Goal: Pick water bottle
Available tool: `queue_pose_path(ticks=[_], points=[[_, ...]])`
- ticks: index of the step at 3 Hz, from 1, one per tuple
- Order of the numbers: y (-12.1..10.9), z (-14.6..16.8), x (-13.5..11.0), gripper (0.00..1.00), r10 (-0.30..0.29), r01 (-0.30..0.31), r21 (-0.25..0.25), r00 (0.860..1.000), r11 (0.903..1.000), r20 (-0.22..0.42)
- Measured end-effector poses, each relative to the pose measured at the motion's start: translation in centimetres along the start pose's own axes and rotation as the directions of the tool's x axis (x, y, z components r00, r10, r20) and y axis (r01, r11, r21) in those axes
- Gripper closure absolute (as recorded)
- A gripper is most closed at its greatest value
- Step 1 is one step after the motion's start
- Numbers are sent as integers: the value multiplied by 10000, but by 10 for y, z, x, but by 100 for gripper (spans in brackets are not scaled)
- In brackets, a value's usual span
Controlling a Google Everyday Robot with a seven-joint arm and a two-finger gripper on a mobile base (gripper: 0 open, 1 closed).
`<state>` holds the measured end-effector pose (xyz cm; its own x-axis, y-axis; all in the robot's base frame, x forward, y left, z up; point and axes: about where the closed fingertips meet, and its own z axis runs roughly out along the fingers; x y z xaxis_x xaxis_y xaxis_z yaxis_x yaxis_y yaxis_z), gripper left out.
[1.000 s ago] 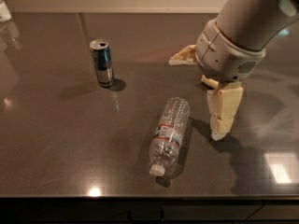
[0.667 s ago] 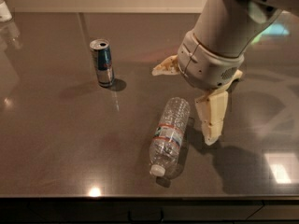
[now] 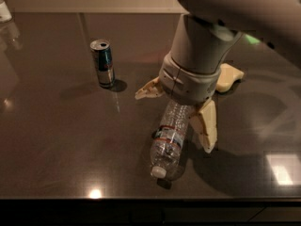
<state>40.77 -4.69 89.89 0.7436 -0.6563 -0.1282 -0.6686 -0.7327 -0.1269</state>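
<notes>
One broad dark desk (image 3: 56, 140) carries everything here, and the robot's pale arm (image 3: 197, 60) reaches in over its right half. At the end of the arm the hand (image 3: 175, 120) hangs low over the far end of the water bottle (image 3: 169, 142). Its fingers (image 3: 205, 128) are spread wide, one pointing down just beside the bottle's right flank and the other splayed out to the left above it, gripping nothing. Whether either finger touches the plastic cannot be told. The bottle lies on its side near the front edge of the desk, white cap toward the camera and base hidden under the wrist. A blue-and-silver can (image 3: 103, 62) stands upright well apart, back and to the left, out of the way. The step in hand looks like settling the hand astride the bottle before closing. To do that well, the fingers should straddle the ribbed body square across its length, near the label band rather than at the very end, and go low enough to catch below the widest part. A round bottle will likely roll if one finger arrives first, so an even, gentle squeeze is best.
</notes>
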Motion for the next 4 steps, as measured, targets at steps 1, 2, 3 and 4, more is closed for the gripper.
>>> queue_pose_path(ticks=[1,2,3,4], points=[[4,14,2,0,-1188,1182,-235,9926,9927,-263],[5,27,7,0,-1851,1841,-279,9819,9825,-391],[3,38,13,0,-2262,2252,-240,9725,9740,-563],[-1,48,19,0,-2572,2543,-424,9618,9662,-933]])
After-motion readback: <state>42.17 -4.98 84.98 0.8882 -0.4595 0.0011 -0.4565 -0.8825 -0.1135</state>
